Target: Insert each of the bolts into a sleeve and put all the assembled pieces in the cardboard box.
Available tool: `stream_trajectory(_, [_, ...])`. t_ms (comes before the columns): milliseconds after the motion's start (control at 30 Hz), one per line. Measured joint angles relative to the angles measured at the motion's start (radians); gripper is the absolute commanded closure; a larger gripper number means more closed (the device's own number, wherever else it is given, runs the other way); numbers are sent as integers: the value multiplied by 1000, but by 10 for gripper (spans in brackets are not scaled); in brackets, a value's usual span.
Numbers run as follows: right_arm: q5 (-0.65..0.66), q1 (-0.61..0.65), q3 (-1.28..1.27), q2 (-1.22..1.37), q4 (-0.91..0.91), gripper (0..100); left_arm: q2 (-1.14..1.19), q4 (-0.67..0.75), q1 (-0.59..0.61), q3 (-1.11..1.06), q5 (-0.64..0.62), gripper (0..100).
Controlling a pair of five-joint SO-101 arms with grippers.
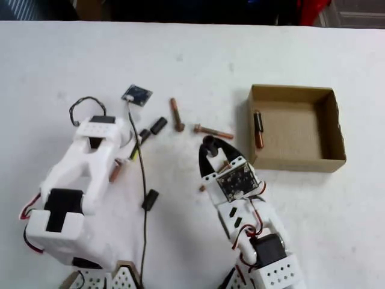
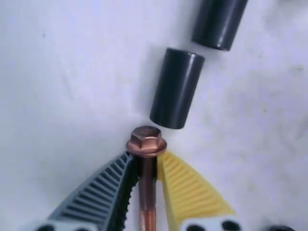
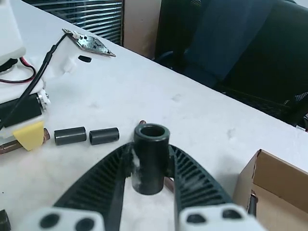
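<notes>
Left gripper (image 2: 147, 162) clamps bolt (image 2: 147, 143) by its shank, mid-table, head almost touching loose sleeve (image 2: 176, 89); a nudge could roll that away. Right gripper (image 3: 150, 155) pinches upright sleeve (image 3: 151, 168) beside cardboard box (image 1: 298, 161); tilt could jam insertion.

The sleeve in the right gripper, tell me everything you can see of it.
The sleeve is a short black tube, matte and plastic-looking, with its hollow bore open at the top. The bore looks empty. It stands upright, clamped on both sides by the black ribbed fingers of the right gripper.
</notes>
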State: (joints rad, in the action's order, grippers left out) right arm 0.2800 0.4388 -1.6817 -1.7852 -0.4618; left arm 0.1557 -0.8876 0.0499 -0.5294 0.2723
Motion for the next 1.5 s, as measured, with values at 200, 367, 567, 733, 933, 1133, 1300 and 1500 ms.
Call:
stream_trajectory(200, [0,0,0,0,0,982,8,38,-6,0,0,977])
stream_trajectory(367, [0,0,0,0,0,981,32,43,-31,2,0,979])
stream_trajectory(567, [0,0,0,0,0,981,23,20,-38,18,0,979])
stream_trajectory(733, [0,0,0,0,0,981,-110,-66,-71,52,-35,979])
stream_trajectory(933, [0,2,0,0,0,981,-445,-75,-114,15,-58,978])
stream_trajectory(1133, [0,71,0,0,-29,981,-740,-77,-124,-44,-106,977])
stream_trajectory(1300, [0,135,0,0,-43,981,-933,-77,-126,-44,-216,977])
stream_trajectory(1500, [-104,160,0,0,-20,982,-1103,-80,-218,-100,-368,977])
